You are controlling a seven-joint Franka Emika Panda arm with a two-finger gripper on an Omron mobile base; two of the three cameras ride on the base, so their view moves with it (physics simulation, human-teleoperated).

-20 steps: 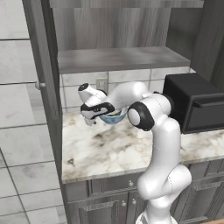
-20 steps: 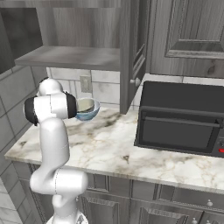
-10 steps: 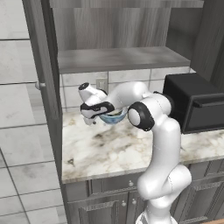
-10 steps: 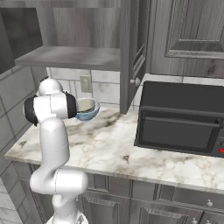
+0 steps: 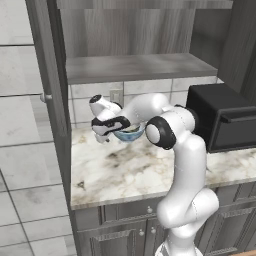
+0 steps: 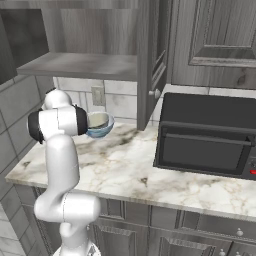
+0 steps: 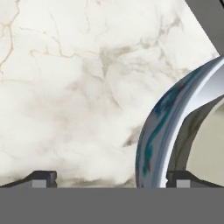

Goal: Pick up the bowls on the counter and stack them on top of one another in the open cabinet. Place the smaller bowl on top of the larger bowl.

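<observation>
From the left, the gripper hangs low over the counter, at the larger bowl, exactly where it was a second ago. From the right, the smaller bowl seems to sit inside it already. The hand view shows spread jaws straddling the blue rim, holding nothing; the open cabinet waits.

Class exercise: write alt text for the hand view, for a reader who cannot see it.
Close above the white marble counter, the open jaws straddle the rim of the blue-patterned larger bowl, one fingertip outside it and the other inside. A pale beige surface shows inside the bowl at the right edge.
</observation>
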